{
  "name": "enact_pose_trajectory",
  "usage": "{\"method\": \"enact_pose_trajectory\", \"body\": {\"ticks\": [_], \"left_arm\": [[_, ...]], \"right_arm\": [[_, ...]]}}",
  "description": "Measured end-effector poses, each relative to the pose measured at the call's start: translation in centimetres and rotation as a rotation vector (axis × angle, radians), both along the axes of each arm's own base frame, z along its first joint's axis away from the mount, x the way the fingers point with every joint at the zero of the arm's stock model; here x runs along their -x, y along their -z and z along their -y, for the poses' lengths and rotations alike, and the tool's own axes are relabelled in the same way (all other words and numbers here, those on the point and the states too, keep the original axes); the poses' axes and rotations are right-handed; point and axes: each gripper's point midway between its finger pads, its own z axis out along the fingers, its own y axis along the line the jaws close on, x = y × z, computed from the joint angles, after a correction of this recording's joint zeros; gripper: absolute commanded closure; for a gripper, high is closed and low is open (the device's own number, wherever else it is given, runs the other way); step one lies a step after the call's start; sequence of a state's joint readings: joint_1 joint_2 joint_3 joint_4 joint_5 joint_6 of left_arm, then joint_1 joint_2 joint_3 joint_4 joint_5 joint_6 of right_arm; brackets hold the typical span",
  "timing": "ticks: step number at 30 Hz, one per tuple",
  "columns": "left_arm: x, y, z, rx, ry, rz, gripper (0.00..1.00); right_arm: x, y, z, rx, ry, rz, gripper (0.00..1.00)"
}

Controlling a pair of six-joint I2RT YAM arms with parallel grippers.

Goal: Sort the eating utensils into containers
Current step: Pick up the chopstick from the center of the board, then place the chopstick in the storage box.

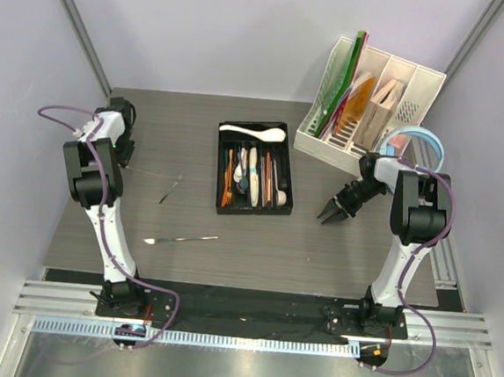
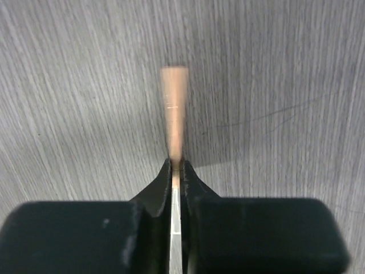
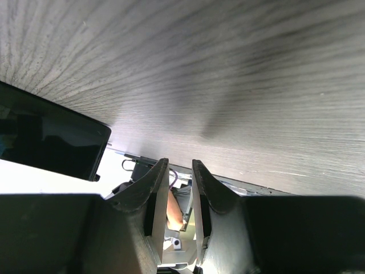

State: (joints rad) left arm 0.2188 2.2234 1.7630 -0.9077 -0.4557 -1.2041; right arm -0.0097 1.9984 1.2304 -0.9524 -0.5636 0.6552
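My left gripper (image 1: 124, 161) is at the table's far left, low over the wood, and is shut on a thin tan chopstick (image 2: 174, 108). The stick runs out past the fingertips of that gripper (image 2: 177, 162) and shows as a fine line (image 1: 143, 171) pointing right. The black cutlery tray (image 1: 252, 211) lies mid-table with several utensils in its long compartments. A white ceramic spoon (image 1: 252, 133) lies across its far end. A small steel piece (image 1: 171, 188) and a long steel utensil (image 1: 181, 238) lie loose on the table. My right gripper (image 1: 329, 217) hangs right of the tray, slightly open and empty (image 3: 179, 165).
A white slotted file organiser (image 1: 370, 102) stands at the back right. Light-blue headphones (image 1: 424, 142) sit beside it, behind the right arm. Grey walls close in on the table's left, right and back. A metal rail (image 1: 250, 316) runs along the near edge.
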Motion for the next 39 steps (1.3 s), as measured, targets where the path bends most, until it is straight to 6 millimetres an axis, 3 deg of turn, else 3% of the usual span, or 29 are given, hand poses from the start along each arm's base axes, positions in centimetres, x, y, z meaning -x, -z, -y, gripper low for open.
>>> {"method": "enact_pose_trajectory", "body": {"ticks": [7,14,21,24,28,30,32,39], "left_arm": [[0.8,0.1,0.8,0.025,0.066,0.011,1.0],[1.1,0.1,2.2,0.047,0.272,-0.007,1.0],[0.1,-0.6,6.3,0.091,0.497,0.006,1.0],[-2.3,-3.3,7.8,0.097,0.594,0.065,1.0],[-7.0,-10.1,9.6,0.036,0.719,0.214,1.0],[-8.3,-12.8,11.5,0.016,0.79,0.271,1.0],[-8.4,-14.0,14.4,0.03,0.876,0.286,1.0],[-4.1,-13.2,28.6,0.262,1.221,0.238,1.0]], "right_arm": [[0.0,0.0,0.0,0.0,0.0,-0.004,0.72],[0.0,-0.1,0.0,0.0,0.001,-0.007,0.72],[-0.1,-0.1,0.0,0.0,0.003,-0.013,0.72],[-0.2,-0.1,0.0,0.0,0.005,-0.016,0.72],[-0.3,-0.2,0.0,0.001,0.009,-0.024,0.72],[-0.3,-0.2,-0.1,0.002,0.014,-0.028,0.72],[-0.4,-0.3,-0.1,0.002,0.018,-0.031,0.72],[-0.6,-0.3,-0.1,0.004,0.028,-0.047,0.71]]}}
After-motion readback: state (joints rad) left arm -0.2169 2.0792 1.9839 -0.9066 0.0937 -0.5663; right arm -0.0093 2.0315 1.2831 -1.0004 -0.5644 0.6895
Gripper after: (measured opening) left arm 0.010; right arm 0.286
